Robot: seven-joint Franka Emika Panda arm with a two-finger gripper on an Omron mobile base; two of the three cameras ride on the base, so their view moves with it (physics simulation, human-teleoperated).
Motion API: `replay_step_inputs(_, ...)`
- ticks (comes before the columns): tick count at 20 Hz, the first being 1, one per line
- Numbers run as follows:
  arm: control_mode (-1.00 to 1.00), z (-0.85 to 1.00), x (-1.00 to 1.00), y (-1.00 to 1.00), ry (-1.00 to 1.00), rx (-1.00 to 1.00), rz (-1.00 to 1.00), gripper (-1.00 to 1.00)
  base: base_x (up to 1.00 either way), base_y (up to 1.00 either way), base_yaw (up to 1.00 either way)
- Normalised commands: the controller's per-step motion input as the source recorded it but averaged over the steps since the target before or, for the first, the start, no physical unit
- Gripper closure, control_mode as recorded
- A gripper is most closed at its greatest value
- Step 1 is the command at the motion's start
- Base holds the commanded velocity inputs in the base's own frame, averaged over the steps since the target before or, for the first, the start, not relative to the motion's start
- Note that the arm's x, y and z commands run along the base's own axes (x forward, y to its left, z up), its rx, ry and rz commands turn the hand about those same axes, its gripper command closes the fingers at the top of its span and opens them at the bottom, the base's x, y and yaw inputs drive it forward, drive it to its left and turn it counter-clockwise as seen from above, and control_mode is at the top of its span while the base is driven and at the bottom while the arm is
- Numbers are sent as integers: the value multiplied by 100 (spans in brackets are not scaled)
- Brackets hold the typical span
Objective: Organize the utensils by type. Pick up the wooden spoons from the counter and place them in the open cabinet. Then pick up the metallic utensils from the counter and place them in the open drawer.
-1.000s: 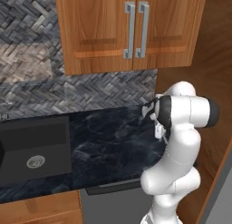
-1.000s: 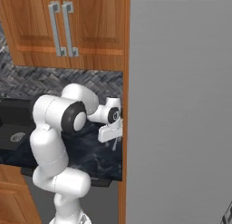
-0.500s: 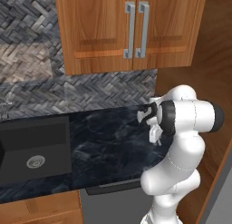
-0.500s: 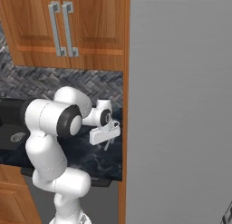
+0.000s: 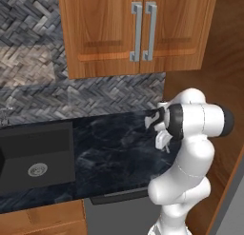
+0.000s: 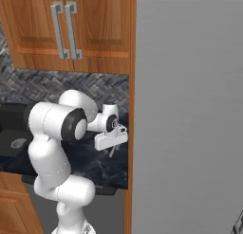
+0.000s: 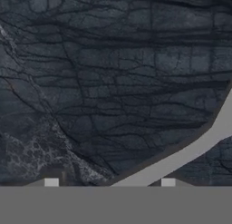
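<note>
Hovering at frame centre-right, pincer points down over black worktop with a grey utensil on it; fingers parted, holding nothing.

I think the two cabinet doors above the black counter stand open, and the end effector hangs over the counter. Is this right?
Not quite. The cabinet doors are closed, their two silver handles side by side, as the left base view shows. The rest holds: the end effector hangs over the black counter.

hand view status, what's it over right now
Hand hangs above black marble-look counter, nothing between fingers. Closed orange-brown wall cabinet doors above. Fingers open.
</note>
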Motion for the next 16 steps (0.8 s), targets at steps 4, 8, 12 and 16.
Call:
replay_step_inputs(4,-100,-57,-2,-3,0,9,-1,100,0,0,0)
replay_step_inputs(8,-100,-87,-21,31,-7,0,-1,100,0,0,0)
replay_step_inputs(12,-100,-91,-33,46,-17,0,-6,100,0,0,0)
replay_step_inputs(16,-100,-84,-54,54,-17,-1,-9,100,0,0,0)
